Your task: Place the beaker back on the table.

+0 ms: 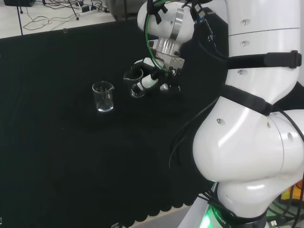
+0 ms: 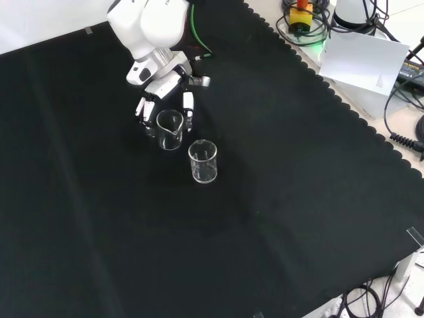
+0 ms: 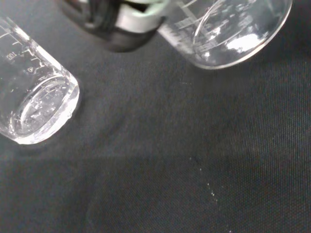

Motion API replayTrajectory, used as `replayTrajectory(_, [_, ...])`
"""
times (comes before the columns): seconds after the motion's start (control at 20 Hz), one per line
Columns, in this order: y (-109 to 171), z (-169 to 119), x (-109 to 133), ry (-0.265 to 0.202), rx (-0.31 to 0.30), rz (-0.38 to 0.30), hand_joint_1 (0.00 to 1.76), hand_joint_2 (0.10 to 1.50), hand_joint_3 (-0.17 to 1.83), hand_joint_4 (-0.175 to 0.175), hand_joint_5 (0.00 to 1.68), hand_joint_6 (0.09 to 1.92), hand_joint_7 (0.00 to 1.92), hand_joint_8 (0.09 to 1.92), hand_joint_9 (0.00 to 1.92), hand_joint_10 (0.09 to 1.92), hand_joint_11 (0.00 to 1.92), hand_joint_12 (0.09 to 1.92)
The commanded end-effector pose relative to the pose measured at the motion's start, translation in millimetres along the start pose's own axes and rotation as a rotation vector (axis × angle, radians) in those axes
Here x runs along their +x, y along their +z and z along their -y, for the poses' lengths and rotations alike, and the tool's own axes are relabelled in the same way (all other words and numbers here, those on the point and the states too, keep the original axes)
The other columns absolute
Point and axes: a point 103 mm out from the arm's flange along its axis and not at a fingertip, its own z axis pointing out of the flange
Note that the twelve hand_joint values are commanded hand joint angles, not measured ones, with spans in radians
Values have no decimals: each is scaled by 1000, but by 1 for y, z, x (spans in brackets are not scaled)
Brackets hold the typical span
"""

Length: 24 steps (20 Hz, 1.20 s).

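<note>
Two clear beakers: the hand (image 2: 162,99) grips one beaker (image 2: 169,130), the other beaker (image 2: 203,161) stands just beside.

Robotics lab bench, black cloth (image 2: 278,199) with a scalloped edge, two clear graduated beakers (lab glassware) (image 2: 203,161) around its middle in the front view, cables (image 1: 52,12) on the floor beyond, white arm (image 1: 256,118) mounted at the bench.

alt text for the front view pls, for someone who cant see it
A white robot arm reaches in from the top, its black and white hand curled around a clear glass beaker over the black cloth. A second clear beaker stands upright on the cloth just beside it, nearer the camera.
</note>
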Motion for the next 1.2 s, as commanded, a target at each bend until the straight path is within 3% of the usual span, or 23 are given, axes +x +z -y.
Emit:
replayTrajectory(0.05, [0,1,-1,44,76,14,1009,919,-175,-72,339,595,336,841,521,747,162,1411])
replayTrajectory(0.25, [0,2,-3,81,109,19,972,903,-175,-76,323,477,232,819,425,765,93,1430])
replayTrajectory(0.6, [-5,4,-1,117,91,22,916,891,-175,-86,315,221,57,788,240,814,0,1447])
replayTrajectory(1.2, [-32,22,16,123,41,36,875,879,-175,-94,250,88,0,644,113,837,0,1368])
